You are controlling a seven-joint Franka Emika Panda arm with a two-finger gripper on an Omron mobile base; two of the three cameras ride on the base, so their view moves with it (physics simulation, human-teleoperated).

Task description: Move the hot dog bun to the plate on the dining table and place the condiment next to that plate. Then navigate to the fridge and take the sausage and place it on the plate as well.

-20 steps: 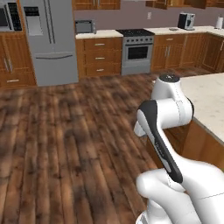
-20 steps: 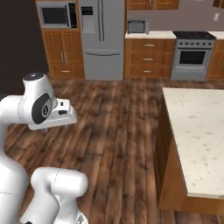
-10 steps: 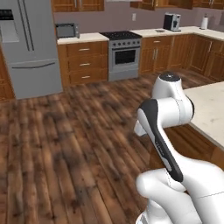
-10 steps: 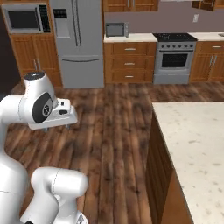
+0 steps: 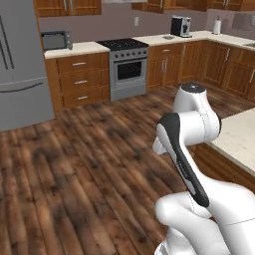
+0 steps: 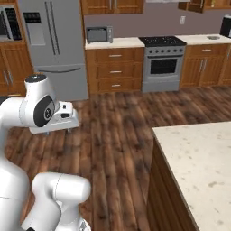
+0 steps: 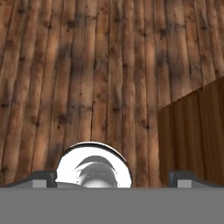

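In the left base view the arm is folded close above its base, the fridge (image 5: 22, 60) stands at the far left, a stove (image 5: 128, 67) sits along the back wall, and a pale table (image 5: 239, 139) edge shows at right; no bun, condiment or plate can be seen, so I cannot tell where those things lie. The step in hand looks like driving across the kitchen, so the arm is best kept tucked while the base turns. In the right base view the fridge (image 6: 56, 45) is ahead to the left, with a microwave (image 6: 99, 34) beside it and the table (image 6: 198, 162) close on the right: steer wide of that corner. In the hand view the claw (image 7: 111, 177) stands wide open and empty over the wooden floor (image 7: 96, 70), its tips well apart, the table's wooden side at right.
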